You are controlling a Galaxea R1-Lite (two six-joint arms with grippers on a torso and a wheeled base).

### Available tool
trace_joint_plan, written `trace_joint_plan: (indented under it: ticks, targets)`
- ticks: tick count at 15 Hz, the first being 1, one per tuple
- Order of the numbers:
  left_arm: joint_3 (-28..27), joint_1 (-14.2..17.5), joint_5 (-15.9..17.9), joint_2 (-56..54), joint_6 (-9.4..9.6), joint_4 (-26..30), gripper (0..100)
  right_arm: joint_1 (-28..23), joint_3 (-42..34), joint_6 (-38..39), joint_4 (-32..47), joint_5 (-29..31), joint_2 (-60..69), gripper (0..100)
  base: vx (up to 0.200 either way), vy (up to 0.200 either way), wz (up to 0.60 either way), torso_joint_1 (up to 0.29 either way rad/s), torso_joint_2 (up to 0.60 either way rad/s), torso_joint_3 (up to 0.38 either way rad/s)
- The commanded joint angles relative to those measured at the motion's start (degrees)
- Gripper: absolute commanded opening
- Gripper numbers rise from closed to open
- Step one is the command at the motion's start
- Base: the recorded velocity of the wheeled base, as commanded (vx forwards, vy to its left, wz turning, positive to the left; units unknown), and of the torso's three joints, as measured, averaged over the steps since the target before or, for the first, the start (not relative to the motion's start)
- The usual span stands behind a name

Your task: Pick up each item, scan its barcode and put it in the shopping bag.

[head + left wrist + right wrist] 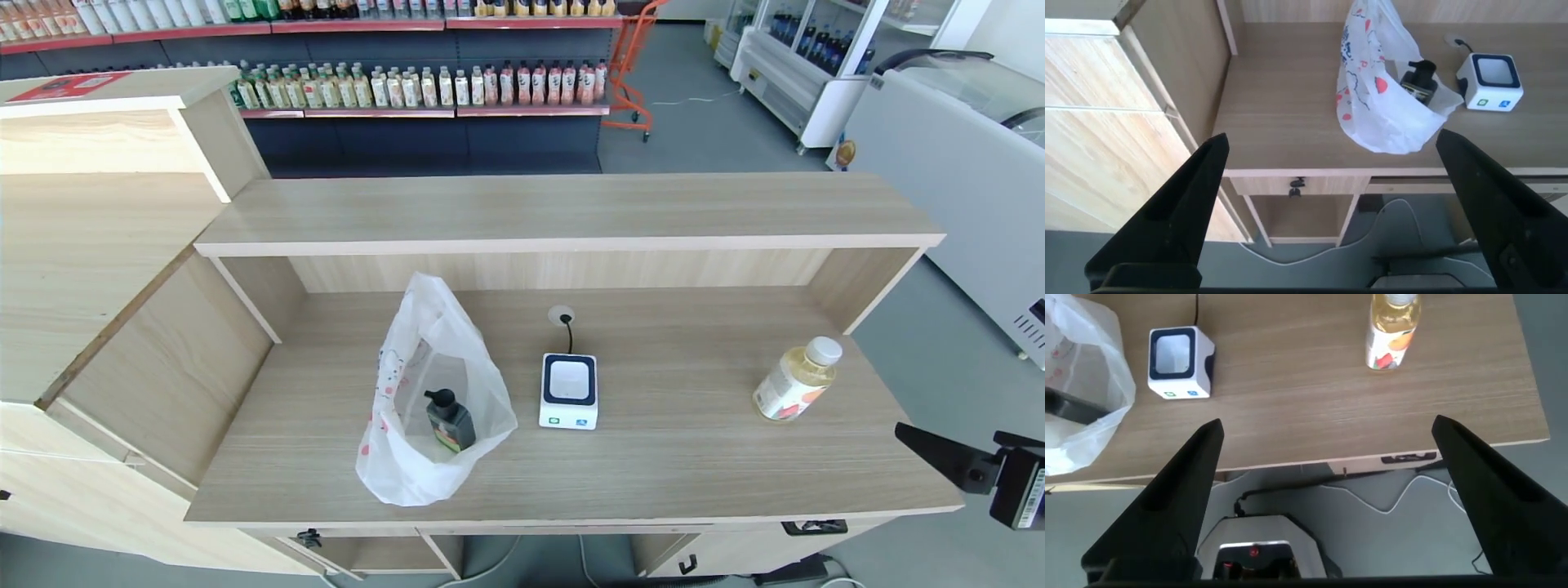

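- Starting with the head view: one wood-grain counter [669, 465], flat and matte, with side walls and a raised shelf at the back.
- One shopping bag [392, 457] on the counter's left part: thin white translucent plastic, crinkled, red-pink prints, mouth open.
- One dark pump bottle [450, 420] inside the bag, with a black pump head and a coloured label.
- One barcode scanner [568, 390] mid-counter, just right of the bag: a white boxy cube with a dark frame around a pale window. One black cable [568, 335] runs back from it to a round grommet.
- One drink bottle [796, 380] on the counter's right part, well apart from the scanner: clear plastic, yellowish liquid, white cap, printed label.
- Left wrist view: left gripper [1333, 137] released, two black wedge fingers spread wide and holding nothing, off the counter's front edge. Bag, pump bottle and scanner lie beyond it.
- Right wrist view: right gripper [1327, 423] released, two black fingers wide apart and empty, off the front edge. Drink bottle, scanner and one edge of the bag lie beyond it.
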State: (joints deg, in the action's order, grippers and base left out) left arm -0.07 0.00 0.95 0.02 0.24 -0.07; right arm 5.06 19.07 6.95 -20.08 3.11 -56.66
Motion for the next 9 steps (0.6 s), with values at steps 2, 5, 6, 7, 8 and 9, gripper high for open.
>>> trace_joint_plan:
  ticks: [2,5,6,7,8,9]
  targets:
    - [0.0,0.0,0.0,0.0,0.02,0.0,100,0.0,0.2,0.8,0.0,0.0,-0.3,100,0.0,-0.2,0.0,0.0,0.0,0.0]
    - [0.0,0.0,0.0,0.0,0.02,0.0,100,0.0,0.2,2.6,0.0,-0.2,-0.6,100,0.0,-0.2,0.0,0.001,0.0,0.004]
    - [0.0,0.0,0.0,0.0,0.02,0.0,100,0.1,0.1,3.6,0.0,-0.4,-0.7,100,0.0,-0.2,0.0,-0.002,0.0,0.007]
    - [0.0,0.0,0.0,0.0,0.11,0.0,100,0.2,0.1,4.6,0.0,-0.4,-1.2,100,0.0,-0.2,0.0,0.002,0.0,0.002]
    - [0.0,0.0,0.0,0.0,0.11,0.0,100,0.2,0.2,5.4,0.0,-0.5,-2.0,100,0.0,-0.2,0.0,0.002,0.0,0.002]
    - [0.0,0.0,0.0,0.0,0.11,0.0,100,0.3,0.3,6.2,0.0,-0.5,-2.8,100,0.0,-0.2,0.0,0.007,0.0,0.002]
